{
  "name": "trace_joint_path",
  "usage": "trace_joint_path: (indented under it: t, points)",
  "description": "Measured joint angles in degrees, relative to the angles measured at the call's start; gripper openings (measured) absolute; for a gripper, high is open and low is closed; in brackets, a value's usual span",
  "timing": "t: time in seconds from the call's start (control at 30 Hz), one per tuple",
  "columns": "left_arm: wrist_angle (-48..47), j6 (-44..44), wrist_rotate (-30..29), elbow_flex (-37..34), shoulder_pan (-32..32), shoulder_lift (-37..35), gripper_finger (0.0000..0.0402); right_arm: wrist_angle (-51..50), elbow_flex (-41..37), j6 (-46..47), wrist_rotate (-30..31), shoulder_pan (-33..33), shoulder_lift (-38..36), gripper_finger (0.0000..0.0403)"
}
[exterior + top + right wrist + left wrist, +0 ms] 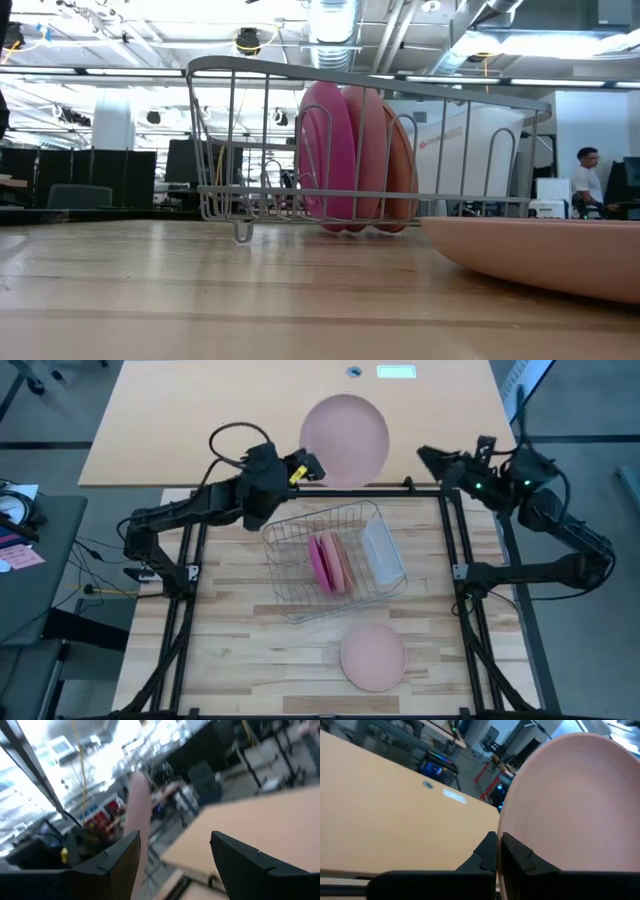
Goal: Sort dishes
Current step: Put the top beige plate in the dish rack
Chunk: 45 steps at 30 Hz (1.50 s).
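My left gripper (305,468) is shut on a pale pink dish (345,440), which it holds high over the table's far edge. The same dish fills the right part of the left wrist view (575,810). My right gripper (430,460) hangs open to the right of that dish, apart from it, with nothing between its fingers (175,865). A wire rack (335,560) stands mid-table. In it a magenta dish (325,155) and salmon dishes (375,160) stand on edge. Another salmon dish (373,657) lies flat near the table's front edge. My left gripper pinches the pink dish's rim (502,827) between its two fingers, on the side toward the table's left. The fingers (487,852) lie level and come at it from the left. The dish is lifted clear and shows its round face upward in the high view.
A translucent tub (383,550) sits in the rack's right part. A black frame rail (420,488) runs along the table's far edge under both grippers. An orange tabletop (200,420) lies beyond. Bare wood (240,650) lies left of the flat dish.
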Motion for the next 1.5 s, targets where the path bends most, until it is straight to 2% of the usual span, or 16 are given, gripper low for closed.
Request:
trace_joint_path:
  t: [0.2,0.4,0.5,0.67,0.8,1.03,1.2,1.5]
  points:
    - [-7.9,0.0,-4.0,0.0,-3.5,0.0,0.0000,-5.8,0.1,3.8,-0.8,1.8,-0.1,0.0248]
    - [-16.0,-0.1,-0.6,0.0,-4.0,0.0,0.0000,-12.3,0.0,7.3,-10.4,2.6,3.2,0.0248]
    - [-20.4,0.8,1.0,0.0,-4.0,0.0,0.0000,-15.0,0.0,8.5,-12.0,2.6,5.3,0.0248]
    - [-25.9,0.8,3.9,0.0,-4.0,0.0,0.0000,-14.9,0.0,8.9,-12.3,2.5,9.2,0.0248]
    - [-29.1,-1.2,5.0,0.0,-4.0,0.0,0.0000,-13.1,0.0,8.8,-15.7,2.6,11.5,0.0248]
    - [-29.7,-2.4,5.5,0.0,-4.0,0.0,0.0000,-12.7,0.0,9.2,-16.7,2.5,15.2,0.0240]
    - [-29.7,-2.4,6.2,0.0,-4.0,0.0,0.0000,-12.4,0.0,9.2,-17.2,2.1,16.1,0.0187]
    - [-28.8,-2.4,9.6,0.0,-4.1,0.0,0.0001,-14.3,0.0,8.0,-16.3,1.5,16.1,0.0032]
